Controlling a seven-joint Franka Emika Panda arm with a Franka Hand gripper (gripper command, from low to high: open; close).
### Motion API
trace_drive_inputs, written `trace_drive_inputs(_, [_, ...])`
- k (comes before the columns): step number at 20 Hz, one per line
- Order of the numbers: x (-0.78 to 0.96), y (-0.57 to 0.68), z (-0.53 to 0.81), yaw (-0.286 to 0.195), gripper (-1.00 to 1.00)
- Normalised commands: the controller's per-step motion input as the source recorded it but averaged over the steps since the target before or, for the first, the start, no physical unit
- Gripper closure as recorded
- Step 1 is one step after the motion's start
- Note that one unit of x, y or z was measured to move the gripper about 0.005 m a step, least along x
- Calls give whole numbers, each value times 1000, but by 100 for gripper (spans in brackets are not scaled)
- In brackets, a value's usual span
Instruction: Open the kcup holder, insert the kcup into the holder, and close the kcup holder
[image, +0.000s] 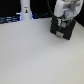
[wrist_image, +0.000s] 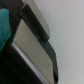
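Note:
The kcup holder (image: 63, 31) is a black box at the back of the white table (image: 35, 55), on the exterior view's right. My gripper (image: 61, 22) hangs straight over it, right at its front top edge. In the wrist view a pale handle plate (wrist_image: 29, 46) of the holder fills the middle, with the black body (wrist_image: 11, 71) beside it. One dark finger (wrist_image: 40, 24) lies along the plate's edge, and the other finger is hidden. The kcup does not show clearly. A blurred teal-green patch (wrist_image: 4, 25) sits at the picture's edge, and I cannot tell what it is.
A tall white bottle-like object (image: 25, 11) stands at the back on the exterior view's left. The grey-white arm (image: 66, 8) rises above the holder. Dark clutter runs along the table's back edge (image: 10, 20).

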Motion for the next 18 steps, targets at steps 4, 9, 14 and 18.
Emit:
trace_drive_inputs(4, [78, 198, 996, 34, -100])
trace_drive_inputs(9, [99, 44, 547, -18, -100])
trace_drive_inputs(14, [20, 6, 9, -3, -100])
trace_drive_inputs(18, [2, -11, 0, -3, -100])
